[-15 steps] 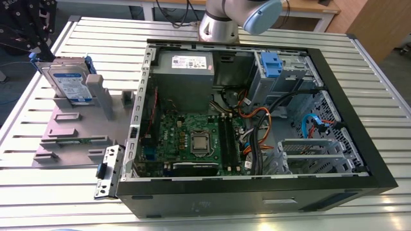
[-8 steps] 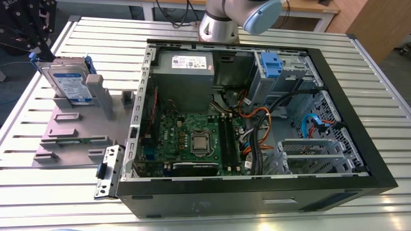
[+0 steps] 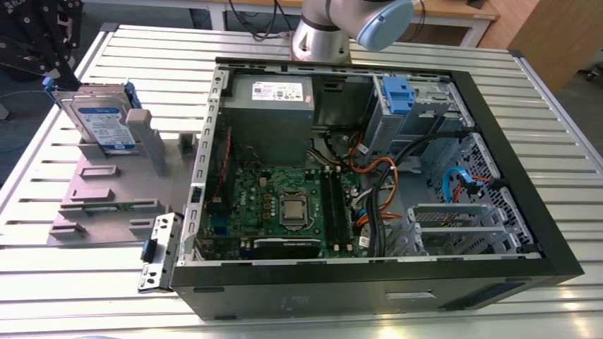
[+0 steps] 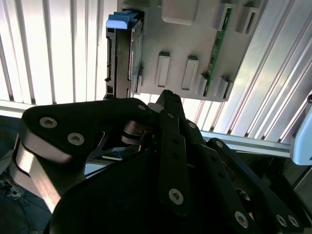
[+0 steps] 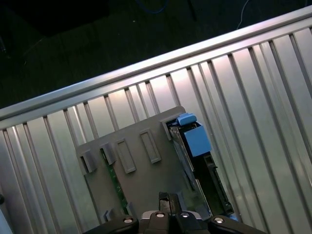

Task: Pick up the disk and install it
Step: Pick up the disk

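Near the bench's [image 3: 311, 39] far corner on the exterior view's left, the disk [image 3: 102, 121] stands upright in a grey holder [image 3: 109, 187]. In the second wrist view, the gripper [image 4: 165, 96] is closed on nothing, clear of the disk. In the first wrist view, the disk sits at the holder's edge.

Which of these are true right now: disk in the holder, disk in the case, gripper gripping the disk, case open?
The disk stands upright in the grey holder: true.
The disk is inside the computer case: false; it is outside, to the exterior view's left of it.
The gripper grips the disk: false; it is apart from the disk, holding nothing.
The computer case lies open, motherboard exposed: true.
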